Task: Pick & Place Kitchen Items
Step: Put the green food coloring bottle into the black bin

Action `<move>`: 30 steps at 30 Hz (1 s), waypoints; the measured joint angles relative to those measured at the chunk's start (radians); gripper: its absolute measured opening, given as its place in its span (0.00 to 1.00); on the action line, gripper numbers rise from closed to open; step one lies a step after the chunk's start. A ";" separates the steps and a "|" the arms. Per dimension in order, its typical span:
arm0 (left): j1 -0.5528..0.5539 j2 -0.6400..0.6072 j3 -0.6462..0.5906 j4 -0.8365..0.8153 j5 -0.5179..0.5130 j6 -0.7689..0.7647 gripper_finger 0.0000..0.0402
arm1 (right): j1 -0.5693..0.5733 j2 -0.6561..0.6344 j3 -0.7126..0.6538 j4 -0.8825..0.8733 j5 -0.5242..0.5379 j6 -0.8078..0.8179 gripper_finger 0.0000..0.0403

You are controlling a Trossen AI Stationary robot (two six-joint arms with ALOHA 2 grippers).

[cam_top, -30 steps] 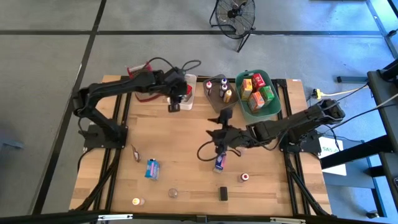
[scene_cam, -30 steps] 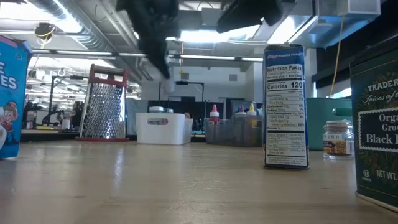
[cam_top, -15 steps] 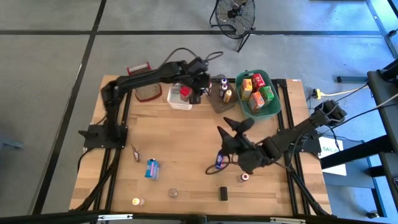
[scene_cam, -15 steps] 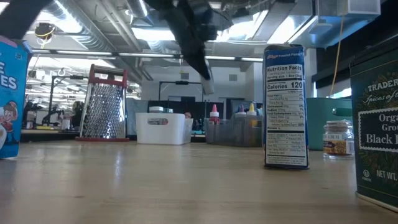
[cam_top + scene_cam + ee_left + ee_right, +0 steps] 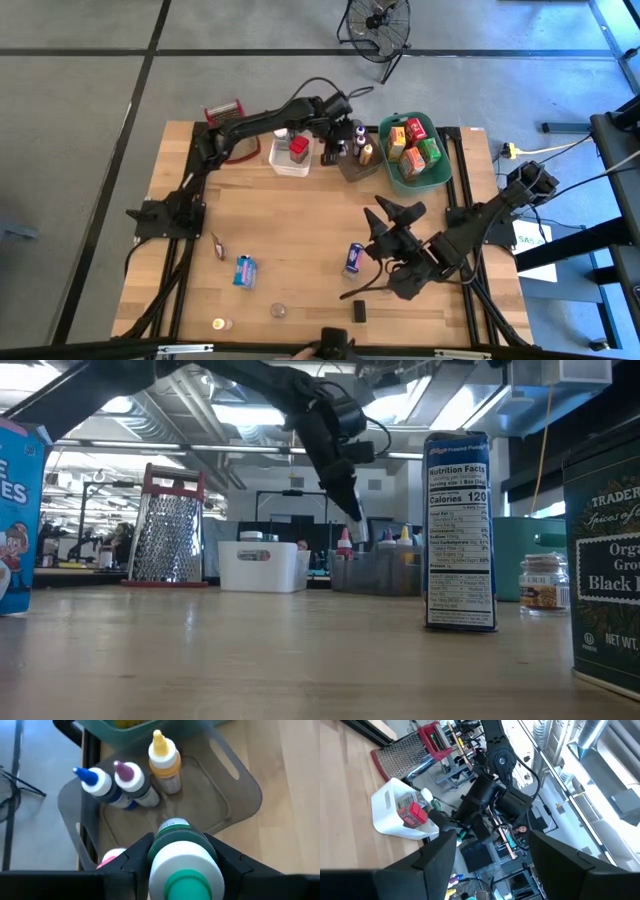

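My left gripper point(image 5: 328, 152) hangs above the grey tray point(image 5: 356, 166) at the table's far side, shut on a white bottle with a green cap point(image 5: 186, 870). Blue-, purple- and yellow-capped bottles point(image 5: 131, 784) stand in that tray. My right gripper point(image 5: 392, 222) is open in the air right of the blue box point(image 5: 352, 258), which stands upright on the wood. Other kitchen items rest on the near half: a blue packet point(image 5: 244, 270), a small jar point(image 5: 220, 324), a clear jar point(image 5: 278, 311), a black tin point(image 5: 359, 310). My left gripper pinches the white bottle by its body point(image 5: 175, 837), one finger point(image 5: 136, 862) on each side, coming from above and pointing down. The bottle is lifted clear over the grey tray, upright, its green cap toward the wrist and its base toward the tray.
A white bin point(image 5: 290, 155) with a red-capped item sits left of the grey tray. A green bin point(image 5: 432, 178) of boxes sits to the tray's right. A red-rimmed grater point(image 5: 226, 140) lies at the far left. In the low view a pepper tin point(image 5: 605, 570) stands near.
My left gripper has carried the bottle from over the white bin toward the table's right, to above the grey tray. My right gripper has drawn back from the blue box toward the right and tipped upward, its arm swinging toward the near edge. The box stays standing.
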 joint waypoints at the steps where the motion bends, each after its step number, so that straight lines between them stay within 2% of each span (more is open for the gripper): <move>1: 0.002 0.005 0.000 -0.002 0.002 -0.002 0.36 | 0.000 0.000 0.000 -0.019 0.000 0.022 0.62; 7: 0.012 0.041 0.000 0.002 0.042 -0.022 0.36 | 0.000 -0.002 0.000 -0.044 0.000 0.053 0.62; 23: 0.049 0.105 0.000 -0.003 0.008 0.000 0.36 | 0.000 -0.003 0.000 -0.043 0.000 0.053 0.62; 30: 0.068 0.113 0.000 -0.076 -0.024 0.047 0.36 | 0.000 -0.003 0.000 -0.043 0.000 0.054 0.62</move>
